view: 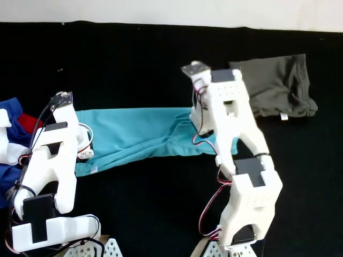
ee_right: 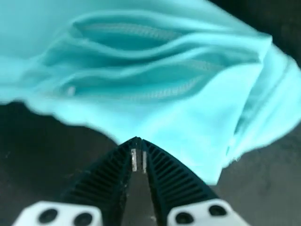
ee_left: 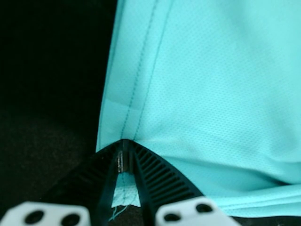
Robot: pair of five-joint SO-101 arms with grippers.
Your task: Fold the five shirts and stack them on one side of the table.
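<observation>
Black cloth covers the table [view: 134, 59] beneath both arms. The left gripper [ee_left: 123, 157] is pinched narrow on a hemmed corner of the teal shirt [ee_left: 211, 84], with a scrap of cloth showing between its fingers behind the tips. Ahead of it the shirt lies flat. The right gripper [ee_right: 138, 155] has its fingers pressed together at the shirt's rumpled other end, folds bunched just beyond the tips; whether cloth is caught there I cannot tell. Well beyond the right gripper lies a folded olive shirt [view: 276, 85]. Off the left gripper's outer side sits a heap of blue, red and white clothes [view: 13, 128].
</observation>
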